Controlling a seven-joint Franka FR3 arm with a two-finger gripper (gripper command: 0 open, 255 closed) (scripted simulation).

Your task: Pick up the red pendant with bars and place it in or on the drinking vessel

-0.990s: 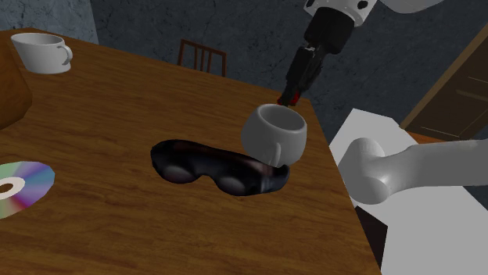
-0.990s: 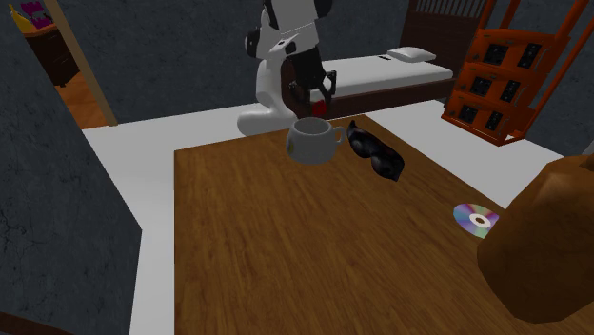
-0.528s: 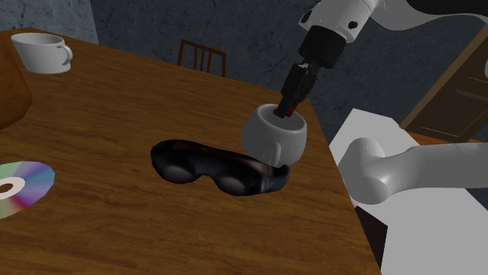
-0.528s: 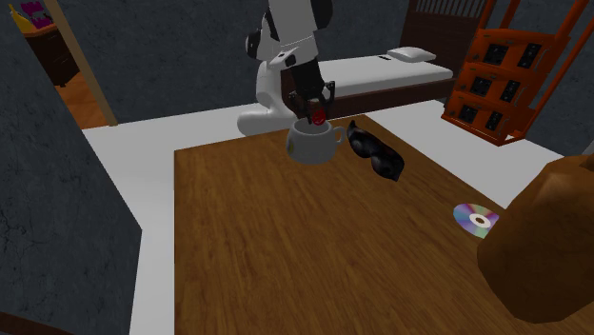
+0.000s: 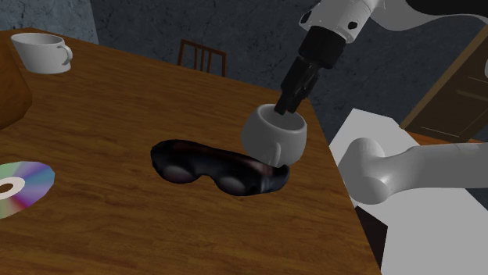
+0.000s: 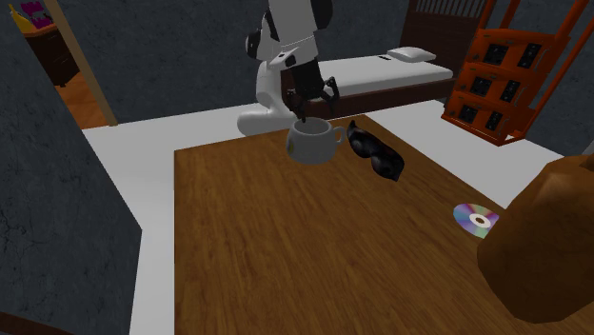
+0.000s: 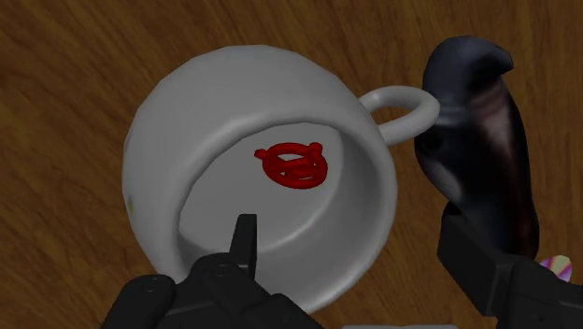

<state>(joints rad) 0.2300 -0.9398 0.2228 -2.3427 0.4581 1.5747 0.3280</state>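
A small red ring-shaped pendant with bars (image 7: 294, 164) lies on the bottom inside the white cup (image 7: 262, 168), touching neither finger. The cup (image 5: 274, 134) stands on the wooden table (image 5: 109, 117) close to its edge by the robot's stand. My gripper (image 7: 360, 257) hangs just above the cup's rim, open, with one finger (image 7: 245, 241) over the mouth and the other outside the wall. In the shoulder view the gripper (image 5: 288, 100) points down into the cup. The second exterior view has the gripper (image 6: 312, 107) over the same cup (image 6: 309, 143).
Dark goggles (image 5: 219, 168) lie right beside the cup, near its handle (image 7: 406, 107). A shiny disc (image 5: 19, 187) and a second white cup (image 5: 43, 51) sit farther along the table. A large brown object (image 6: 543, 247) stands at the table's far end, with a chair (image 5: 202, 56) behind.
The gripper came down to the cup's mouth with the pendant and opened. The pendant dropped from the fingers to the bottom of the cup.
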